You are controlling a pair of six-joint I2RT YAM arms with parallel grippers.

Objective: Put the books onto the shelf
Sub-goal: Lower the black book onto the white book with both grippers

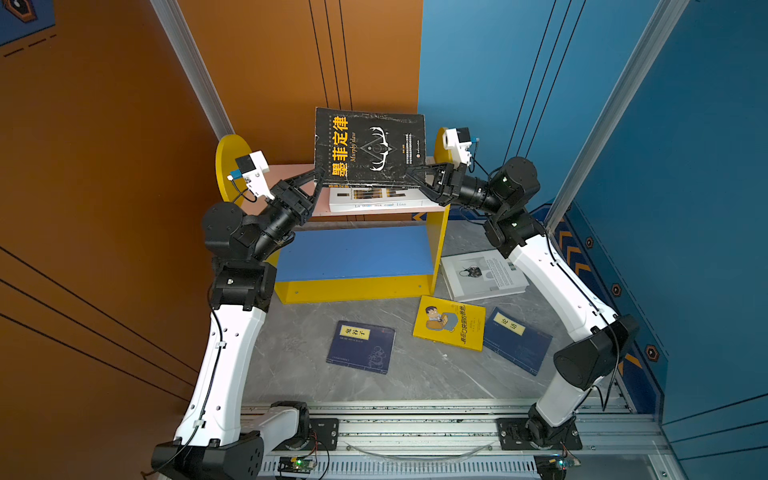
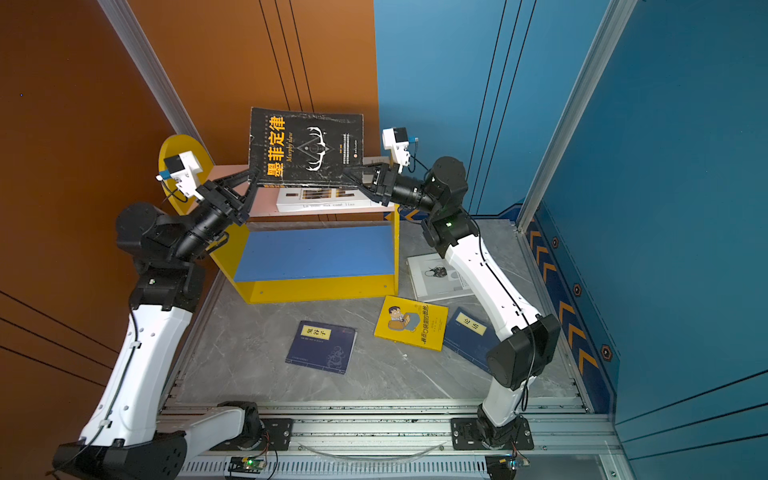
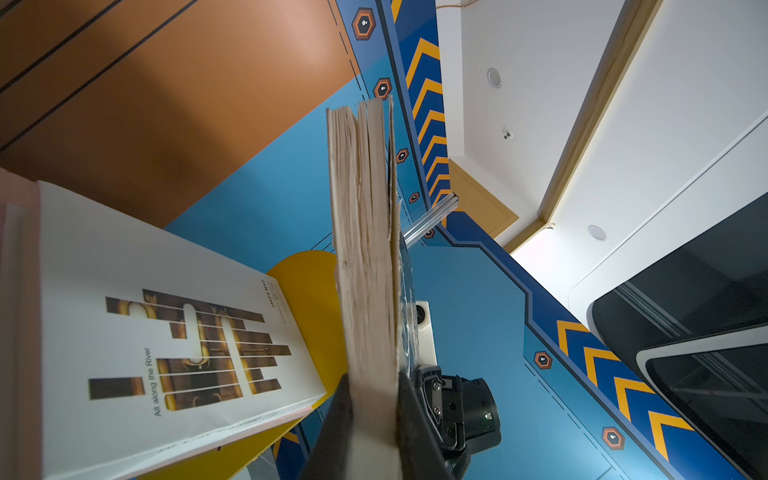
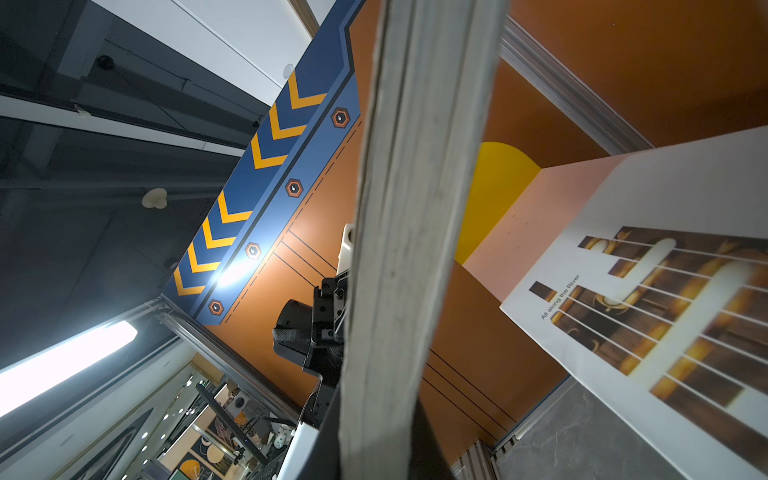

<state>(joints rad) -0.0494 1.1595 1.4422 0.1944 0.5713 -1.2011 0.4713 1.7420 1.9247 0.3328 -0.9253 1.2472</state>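
A black book with orange characters (image 1: 370,145) (image 2: 305,145) stands upright over the pink upper board of the shelf (image 1: 353,289) (image 2: 324,291). My left gripper (image 1: 321,176) (image 3: 372,436) is shut on its lower left corner. At the lower right corner my right gripper (image 1: 411,172) (image 4: 378,436) is shut on it too. Both wrist views show the book's page edge (image 3: 365,249) (image 4: 415,208) pinched between dark fingers. A white book with brown blocks (image 1: 374,199) (image 3: 166,332) (image 4: 665,311) lies flat on the pink board beneath it.
Lying on the grey floor in front of the shelf are a navy book (image 1: 361,347), a yellow cartoon book (image 1: 451,322), another navy book (image 1: 517,338) and a white/grey book (image 1: 484,274) under the right arm. Orange and blue walls stand close behind.
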